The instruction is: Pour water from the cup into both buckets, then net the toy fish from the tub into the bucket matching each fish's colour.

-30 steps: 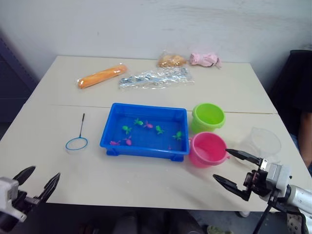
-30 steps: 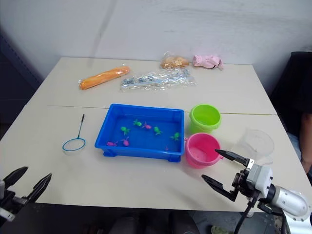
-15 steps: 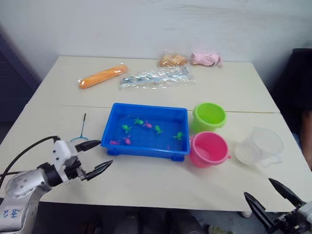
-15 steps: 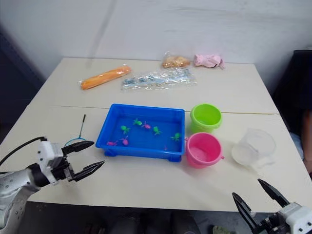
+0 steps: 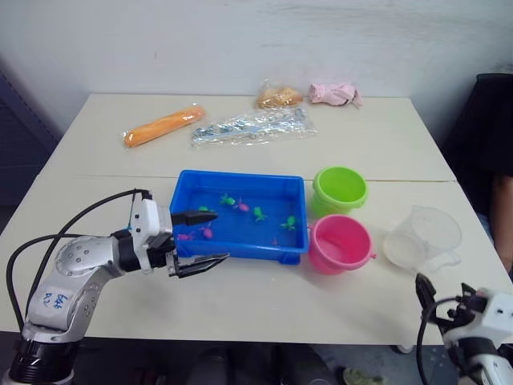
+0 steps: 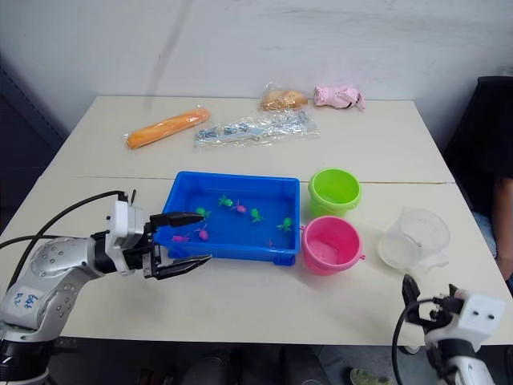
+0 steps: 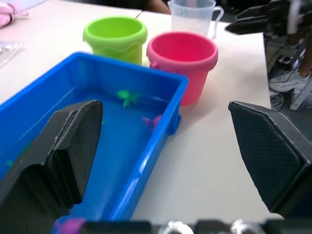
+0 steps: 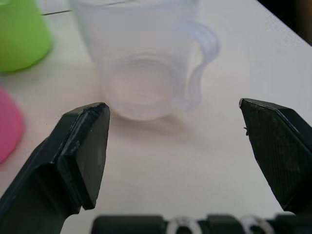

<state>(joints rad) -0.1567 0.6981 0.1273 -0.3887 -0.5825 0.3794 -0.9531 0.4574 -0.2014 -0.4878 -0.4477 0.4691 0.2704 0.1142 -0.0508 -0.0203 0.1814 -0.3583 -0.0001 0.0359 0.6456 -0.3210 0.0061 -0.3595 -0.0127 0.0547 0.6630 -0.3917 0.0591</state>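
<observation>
Nearest the table's front edge, the right gripper (image 6: pixel 417 298) sits low at the right corner, its two black fingers spread wide with nothing between them; in the right wrist view the wide clear translucent plastic measuring cup (image 8: pixel 141 58) stands upright just ahead of those fingers, handle turned to one side. At the left, the left gripper (image 5: pixel 200 239) reaches in over the front left corner of the shallow rectangular bright blue plastic tub (image 5: pixel 282 250), fingers also spread wide and empty, one above the tub's rim and one out in front of its wall. The left arm's body and its black cable cover the table to the left of the tub. Inside the tub lie several tiny plastic toy fish (image 5: pixel 260 213), green and pink mixed. Just beside the tub's right end stands the small round pink plastic bucket (image 5: pixel 341 243), with the lime green plastic bucket (image 5: pixel 340 188) close behind it, and the cup is apart to their right, near the table's right edge. The pale tabletop (image 5: pixel 264 297) along the front between the two grippers is bare. Farther back lie an orange wrapped roll (image 5: pixel 164 125), a clear crinkled plastic bag (image 5: pixel 250 126), a bagged golden-brown item (image 5: pixel 280 95) and a pink crumpled thing (image 5: pixel 336 93) near the wall.
</observation>
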